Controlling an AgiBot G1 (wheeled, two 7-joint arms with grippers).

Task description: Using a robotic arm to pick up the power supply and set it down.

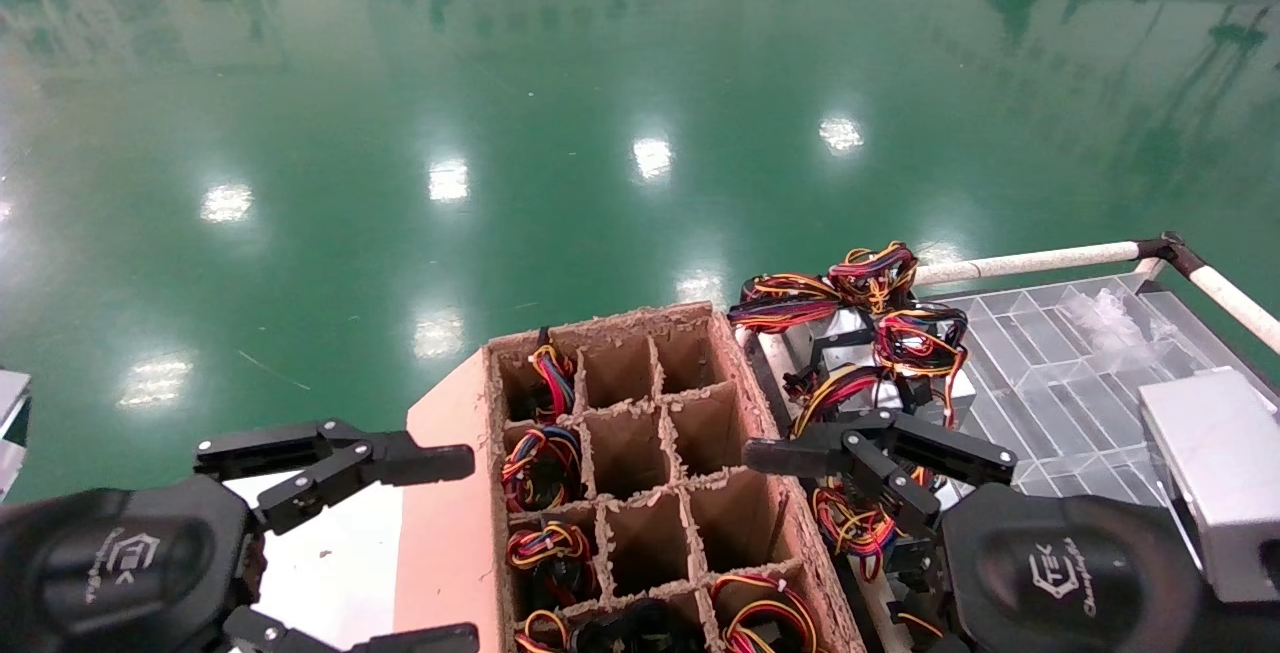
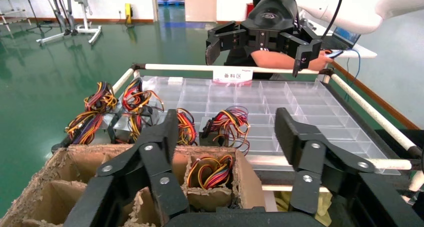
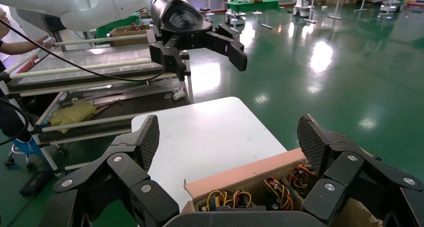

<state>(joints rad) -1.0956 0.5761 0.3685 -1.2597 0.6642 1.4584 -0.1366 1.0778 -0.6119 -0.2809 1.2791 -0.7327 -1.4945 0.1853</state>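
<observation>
Several power supplies [image 1: 880,333], small grey boxes trailing red, yellow and black wires, lie piled on the clear tray [image 1: 1060,353]. Others sit in cells of the brown cardboard divider box [image 1: 640,373], such as one cell [image 2: 210,169]. My right gripper [image 1: 800,533], on the arm with the silver wrist segment [image 1: 1220,483], hovers over the box's right edge beside the pile. It is open [image 3: 230,137] and holds nothing. The left gripper [image 1: 470,548] is open [image 2: 227,132] over the white table, facing the box.
The box stands on a white table [image 1: 320,553] with green floor beyond. White rails [image 1: 1030,260] border the tray. A person's arm [image 2: 280,59] rests past the tray's far rail. Several box cells hold no power supply.
</observation>
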